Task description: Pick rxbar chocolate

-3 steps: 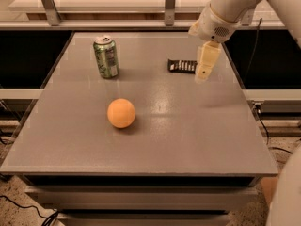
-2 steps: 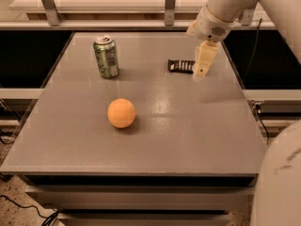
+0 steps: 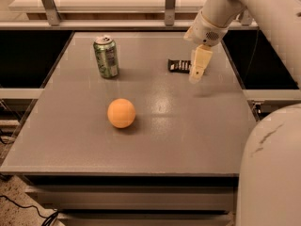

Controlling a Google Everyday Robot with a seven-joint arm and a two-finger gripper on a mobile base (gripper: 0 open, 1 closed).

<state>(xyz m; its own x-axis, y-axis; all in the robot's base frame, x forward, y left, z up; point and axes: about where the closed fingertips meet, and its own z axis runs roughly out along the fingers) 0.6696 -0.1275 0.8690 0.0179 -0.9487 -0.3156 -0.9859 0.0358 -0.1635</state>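
Rxbar chocolate lies flat on the grey counter, toward its far right part. It is a small black wrapper with a row of white lettering too small to read. The tool hangs pointing down just beside the bar's right end, partly in front of it; whether it is clenched or released cannot be told, but it does not touch the bar. The pale arm reaches in from the upper right. A green soda can stands upright at the far left, its label unreadable. An orange ball rests near the middle, well apart from both. Behind the counter runs a light shelf with metal posts, and dark gaps flank the sides.
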